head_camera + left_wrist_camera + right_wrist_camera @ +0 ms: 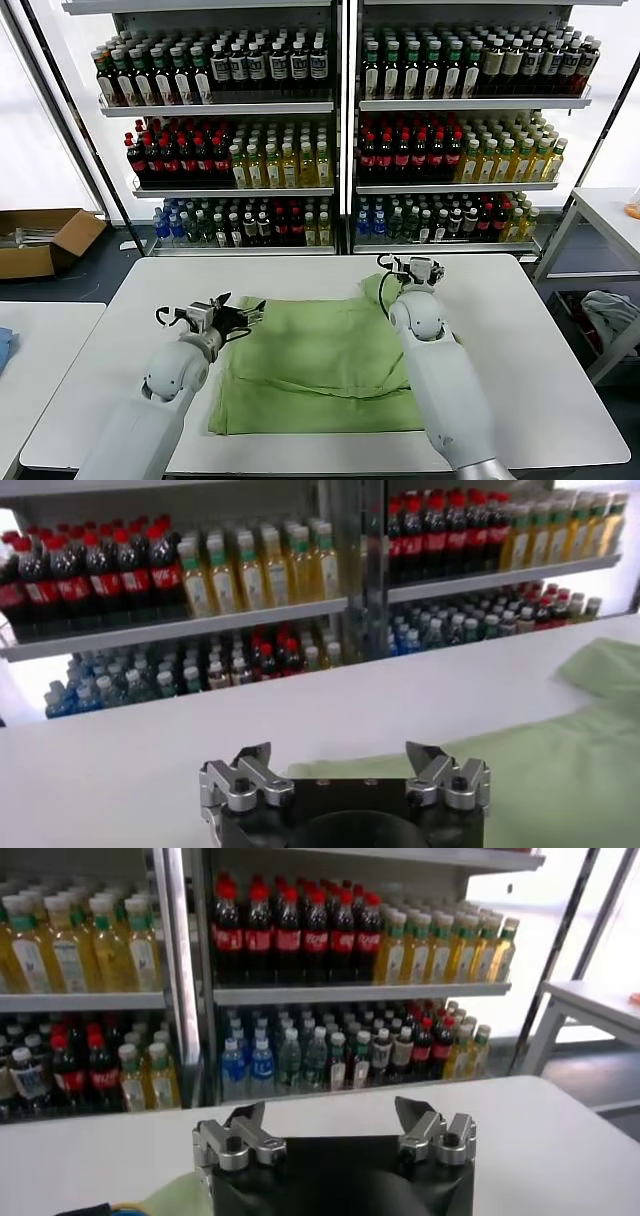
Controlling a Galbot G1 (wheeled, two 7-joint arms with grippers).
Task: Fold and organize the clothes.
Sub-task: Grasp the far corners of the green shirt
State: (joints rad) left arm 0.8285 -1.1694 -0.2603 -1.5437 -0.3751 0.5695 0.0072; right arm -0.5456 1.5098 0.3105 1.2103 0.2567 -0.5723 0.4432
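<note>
The light green shirt (320, 365) lies partly folded on the white table (530, 350), between my two arms. Its collar, buttons and print are hidden. My left gripper (243, 312) is open and empty, hovering at the shirt's far left corner; the cloth edge shows past its fingers in the left wrist view (560, 770). My right gripper (412, 267) is open and empty, hovering over the shirt's far right corner, where a green fold (185, 1198) shows in the right wrist view.
Shelves of bottled drinks (340, 130) stand behind the table. A cardboard box (45, 240) lies on the floor at the left. A second white table (40, 350) is at the left and another (610, 215) at the right.
</note>
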